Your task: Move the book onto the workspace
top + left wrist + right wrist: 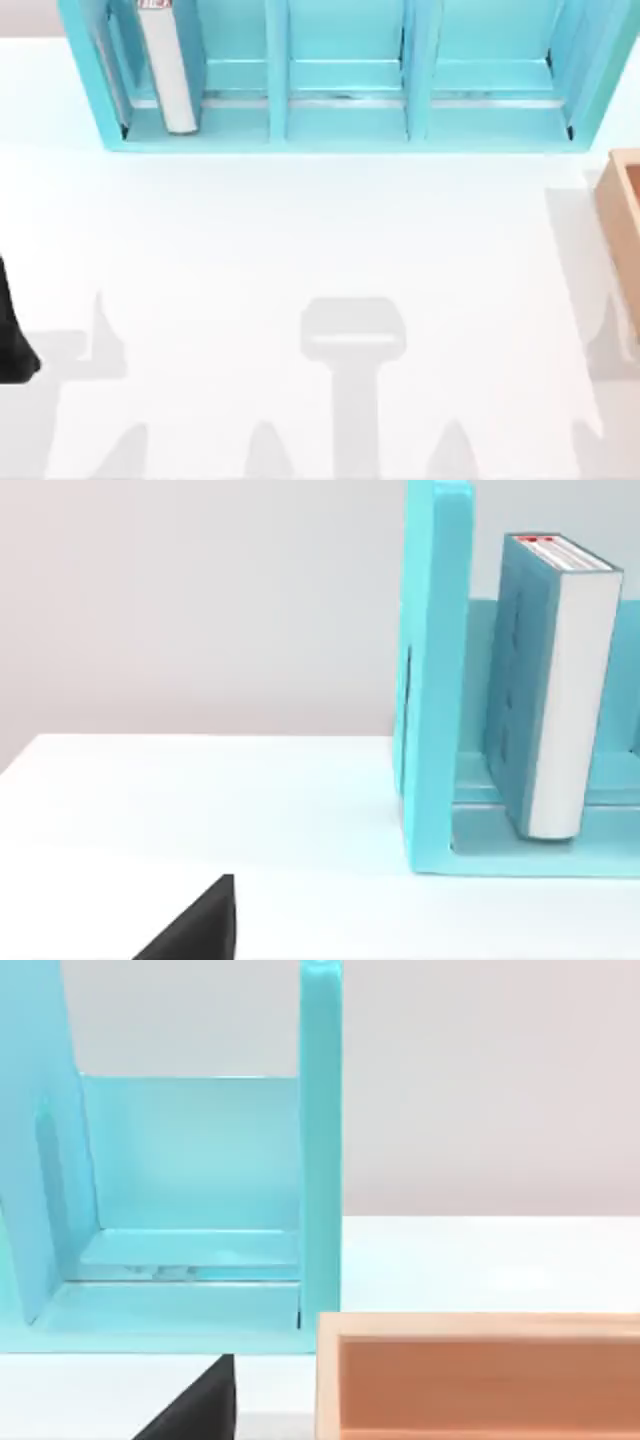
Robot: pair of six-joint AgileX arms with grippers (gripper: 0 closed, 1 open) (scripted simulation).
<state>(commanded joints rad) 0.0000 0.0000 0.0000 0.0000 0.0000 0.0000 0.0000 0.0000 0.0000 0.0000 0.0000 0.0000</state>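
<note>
The book (168,70) stands upright in the leftmost compartment of the light-blue shelf (345,130), at the table's far left. In the left wrist view the book (560,680) has a teal cover, white page edges and a red-and-white mark at its upper end. The workspace (320,230) is the white tabletop in front of the shelf. A dark part of my left arm (12,330) sits at the table's left edge, well short of the book. A black corner of the left gripper (200,930) faces the shelf. A black corner of the right gripper (200,1405) faces the shelf's rightmost compartment.
A tan wooden box (622,220) stands at the table's right edge, in front of the shelf's right end (320,1140). The box (480,1380) lies close to the right gripper. Arm shadows fall across the near part of the tabletop.
</note>
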